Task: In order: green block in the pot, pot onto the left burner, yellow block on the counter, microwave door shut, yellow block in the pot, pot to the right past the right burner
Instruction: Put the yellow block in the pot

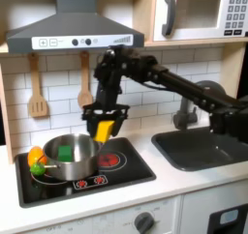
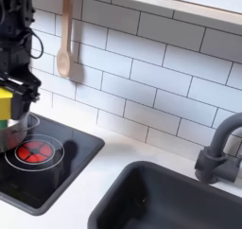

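My gripper (image 1: 104,120) hangs above the stove, shut on the yellow block (image 1: 103,131), which is held just right of and above the pot's rim. The steel pot (image 1: 70,156) sits on the left burner in the first exterior view, with the green block (image 1: 66,153) inside it. In the second exterior view my gripper (image 2: 13,89) is at the left edge with the yellow block (image 2: 5,104) between its fingers, above the pot's rim (image 2: 9,136). The sink (image 1: 199,147) (image 2: 170,200) is to the right in both exterior views. The microwave door (image 1: 192,13) looks shut. The pale counter (image 1: 170,178) surrounds the stove.
Two rounded toys, one orange-yellow and one green, lie against the pot's left side. The right burner (image 1: 108,160) (image 2: 33,152) is bare. A dark faucet (image 1: 187,112) (image 2: 222,155) stands behind the sink. Wooden utensils (image 1: 39,88) (image 2: 64,34) hang on the tiled wall under the hood (image 1: 68,30).
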